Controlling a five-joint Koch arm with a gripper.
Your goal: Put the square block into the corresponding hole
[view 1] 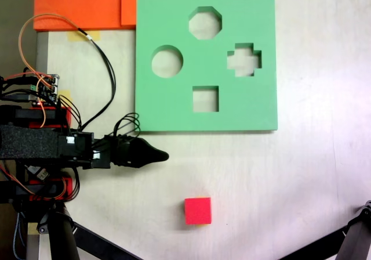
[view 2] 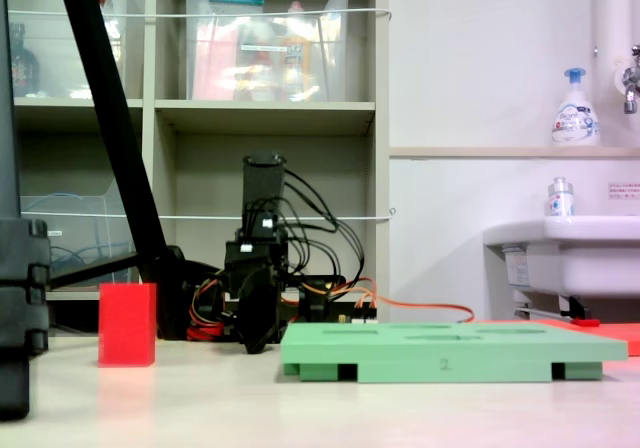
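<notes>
Red foam is the thing to watch here — the square block (view 1: 198,210) sits on the pale table (view 1: 301,179) at the near edge of the top-down fixed view, well clear of the green board (view 1: 174,106) and untouched by anything. Moving up toward that board, the gripper (view 1: 164,154) pokes in from the left, just short of the board's near edge and off to the left of the block; its two halves line up into one dark pointed tip from both fixed views, so I honestly can't tell if it's pinched or spread. It isn't carrying anything, that much is plain. On the board itself, the square hole (view 1: 205,98) is the cutout closest to the block, almost straight ahead of it, with the round hole (view 1: 167,61) further back to the left, the cross-shaped hole (view 1: 244,59) back to the right and the octagonal hole (view 1: 205,22) at the far side. Orange foam sheets (view 1: 87,4) lie beyond the board's far left corner. My take on the step in hand: it's the reach for the block, so spread the jaws wide, come down square to two flat faces, and grip mid-height — foam squishes, and a crooked hold means the cube won't line up with those straight sides later.
</notes>
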